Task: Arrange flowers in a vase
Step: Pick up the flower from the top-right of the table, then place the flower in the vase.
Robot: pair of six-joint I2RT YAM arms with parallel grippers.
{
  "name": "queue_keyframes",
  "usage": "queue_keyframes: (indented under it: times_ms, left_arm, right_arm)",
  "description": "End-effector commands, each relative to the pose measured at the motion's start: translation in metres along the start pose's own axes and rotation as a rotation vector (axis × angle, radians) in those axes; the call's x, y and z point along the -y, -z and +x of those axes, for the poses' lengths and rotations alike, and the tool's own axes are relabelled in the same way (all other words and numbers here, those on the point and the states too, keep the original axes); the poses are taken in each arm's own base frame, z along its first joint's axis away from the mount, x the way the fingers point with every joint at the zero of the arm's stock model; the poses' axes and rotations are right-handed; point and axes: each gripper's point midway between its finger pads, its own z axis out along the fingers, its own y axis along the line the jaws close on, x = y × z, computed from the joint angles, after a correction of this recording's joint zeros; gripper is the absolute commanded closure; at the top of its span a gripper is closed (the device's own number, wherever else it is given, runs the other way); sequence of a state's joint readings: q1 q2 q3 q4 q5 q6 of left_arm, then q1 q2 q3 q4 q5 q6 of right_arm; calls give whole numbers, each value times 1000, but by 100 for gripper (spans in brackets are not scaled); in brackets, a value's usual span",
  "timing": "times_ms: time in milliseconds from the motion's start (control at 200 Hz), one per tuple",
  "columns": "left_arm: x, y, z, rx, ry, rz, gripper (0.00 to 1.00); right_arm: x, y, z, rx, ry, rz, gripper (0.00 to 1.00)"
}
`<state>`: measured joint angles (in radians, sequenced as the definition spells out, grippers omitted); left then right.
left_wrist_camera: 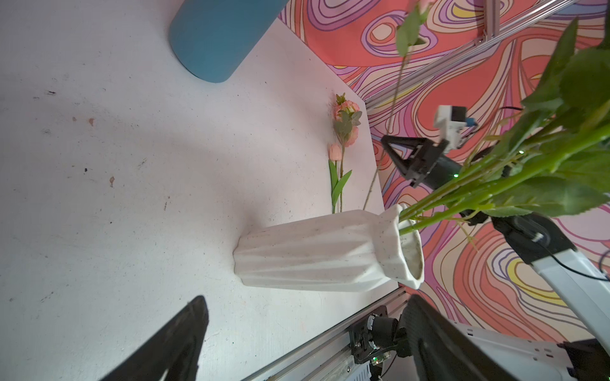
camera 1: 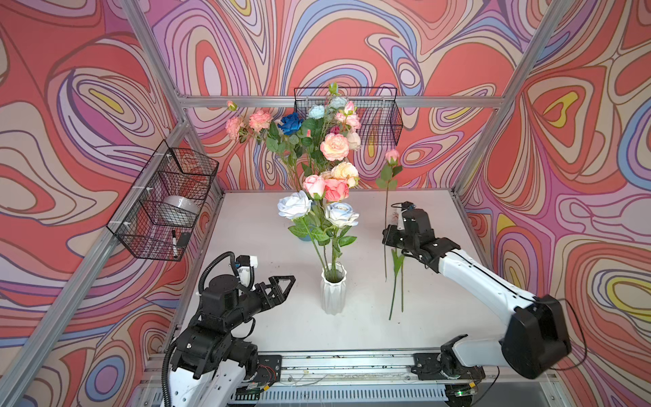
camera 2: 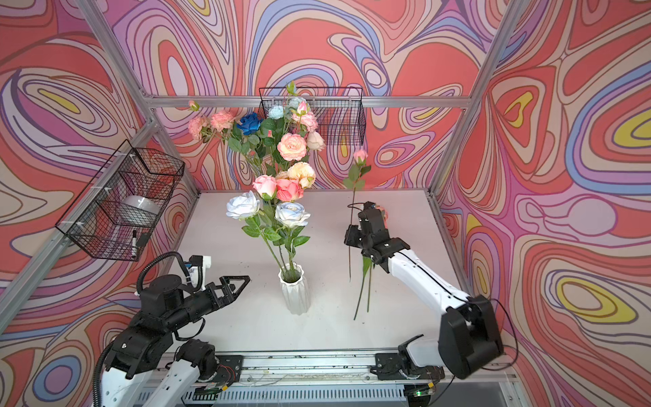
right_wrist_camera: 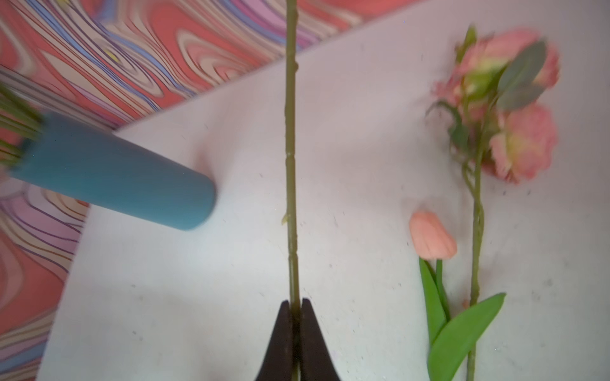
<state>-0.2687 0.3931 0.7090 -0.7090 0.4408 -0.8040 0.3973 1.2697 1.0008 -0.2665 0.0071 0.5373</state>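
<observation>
1. White vase [camera 1: 333, 292]: stands upright on the table [camera 1: 246, 317]. It holds long-stemmed roses [camera 1: 293, 206], pale blue-white and pink, with the blooms well above its rim.
2. Blue vase [right_wrist_camera: 115, 171]: stands upright behind the white vase. It holds the large bunch [camera 1: 299, 134] of pink, peach and pale blue blooms, plus one deep blue.
3. Right claw [right_wrist_camera: 296, 306]: located right of the white vase and apart from it. It is pressed together on the stem of a pink rose [camera 1: 392, 155]. The stem is upright, with the bloom above the claw and the bare end below it. Whether that end touches the table cannot be told.
4. Tulip [right_wrist_camera: 432, 236] and pink spray [right_wrist_camera: 521, 142]: lie flat on the table, side by side, right of the white vase. Both top views show their blooms mostly hidden under the right arm.
5. Left claw [camera 1: 285, 290]: located left of the white vase and apart from it. It is spread and pinches nothing.
6. Wire basket [camera 1: 165, 208]: hangs on the wall left of the white vase. It holds a marker [camera 1: 174, 243], whose label is too small to read.
</observation>
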Motion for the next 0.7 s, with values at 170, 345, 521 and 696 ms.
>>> queue_keyframes:
  times_ms: [170, 345, 521, 696]
  left_arm:
    - [0, 5, -4, 24, -12, -19, 5]
    - [0, 6, -5, 26, -6, -22, 5]
    - [2, 9, -6, 31, -14, -29, 5]
    - [3, 9, -7, 30, -20, -26, 5]
  right_arm:
    - [-80, 135, -73, 484, 67, -195, 100]
    - [-160, 195, -77, 653, 112, -421, 100]
    - [-230, 229, -48, 715, 245, -513, 100]
    - [-248, 217, -19, 711, 292, -512, 100]
